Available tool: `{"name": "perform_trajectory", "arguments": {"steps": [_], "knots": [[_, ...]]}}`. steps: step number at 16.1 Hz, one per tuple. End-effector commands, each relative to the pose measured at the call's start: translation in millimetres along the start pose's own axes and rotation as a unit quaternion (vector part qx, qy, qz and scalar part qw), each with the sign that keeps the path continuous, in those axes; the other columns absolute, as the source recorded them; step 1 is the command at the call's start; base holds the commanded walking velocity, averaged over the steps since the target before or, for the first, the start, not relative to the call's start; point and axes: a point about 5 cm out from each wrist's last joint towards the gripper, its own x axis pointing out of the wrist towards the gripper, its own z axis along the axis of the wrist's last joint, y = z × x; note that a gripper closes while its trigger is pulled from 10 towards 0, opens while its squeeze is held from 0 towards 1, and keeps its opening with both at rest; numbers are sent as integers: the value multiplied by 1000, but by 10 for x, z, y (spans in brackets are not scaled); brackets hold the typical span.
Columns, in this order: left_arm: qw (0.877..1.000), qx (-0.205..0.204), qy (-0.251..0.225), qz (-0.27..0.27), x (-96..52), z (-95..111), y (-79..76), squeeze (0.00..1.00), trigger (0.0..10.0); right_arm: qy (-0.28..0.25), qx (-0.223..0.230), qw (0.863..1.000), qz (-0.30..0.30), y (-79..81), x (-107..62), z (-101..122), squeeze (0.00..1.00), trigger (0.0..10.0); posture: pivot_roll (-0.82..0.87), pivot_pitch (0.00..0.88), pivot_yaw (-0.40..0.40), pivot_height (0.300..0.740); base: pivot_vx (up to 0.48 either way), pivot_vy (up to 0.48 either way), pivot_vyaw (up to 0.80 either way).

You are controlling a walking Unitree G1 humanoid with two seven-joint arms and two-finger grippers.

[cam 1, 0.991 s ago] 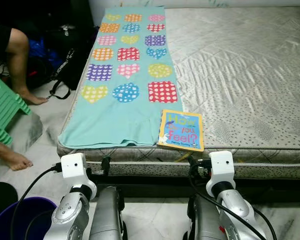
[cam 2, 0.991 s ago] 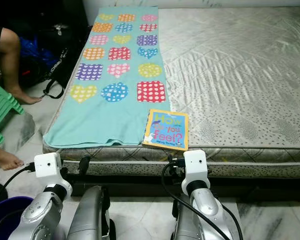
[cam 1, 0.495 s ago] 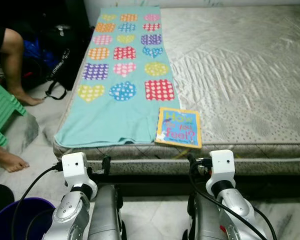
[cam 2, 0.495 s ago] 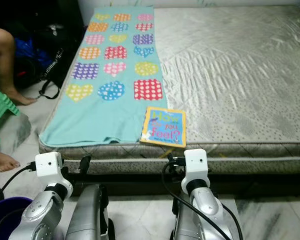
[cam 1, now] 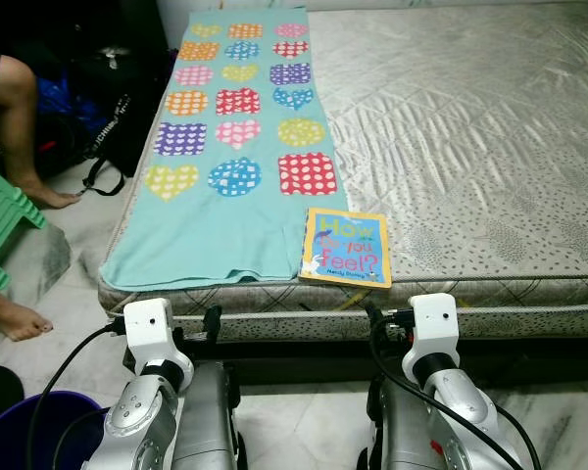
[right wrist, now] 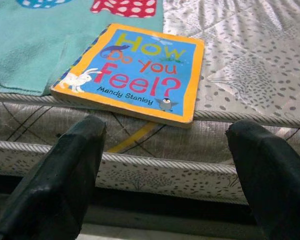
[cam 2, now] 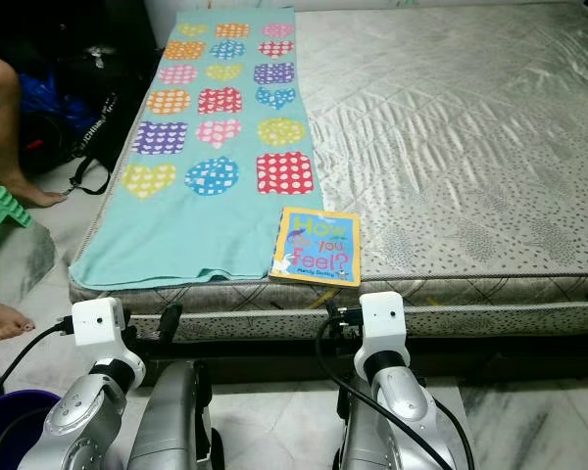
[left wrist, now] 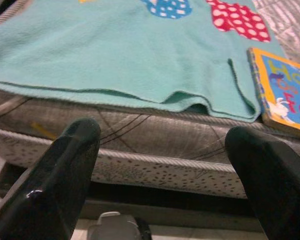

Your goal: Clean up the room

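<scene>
A yellow-edged picture book, "How Do You Feel?" (cam 1: 346,247), lies flat at the near edge of a grey quilted mattress (cam 1: 470,127). Its left side touches a teal blanket (cam 1: 225,147) printed with dotted hearts and squares. My right gripper (right wrist: 168,132) is open, low in front of the mattress side, just below the book (right wrist: 135,72). My left gripper (left wrist: 165,135) is also open, level with the mattress edge under the blanket's hem (left wrist: 140,95). The book's corner (left wrist: 285,95) shows beside that hem. Neither gripper holds anything.
A person's leg (cam 1: 20,117) and foot (cam 1: 15,318) are on the floor at the left, beside a green plastic stool (cam 1: 0,215). A black bag (cam 1: 108,108) leans against the bed's left side. A purple bucket (cam 1: 29,431) stands at the lower left on the marble floor.
The whole picture has shifted slightly, so the camera moved. The book and blanket keep their places relative to each other, but have shifted slightly left relative to both grippers.
</scene>
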Motion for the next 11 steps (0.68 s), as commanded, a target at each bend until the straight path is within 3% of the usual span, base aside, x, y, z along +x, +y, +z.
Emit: {"name": "perform_trajectory", "arguments": {"steps": [1,11], "knots": [[1000,4,-3,2,-2,14,25,0,10000,1,5,1000,5,21,7,-4,0,10000,-74,119,46,553,277,0,0],[1000,6,1,0,7,4,28,0,10000,0,2,1000,11,37,14,0,0,10000,-74,124,47,553,269,0,0]]}}
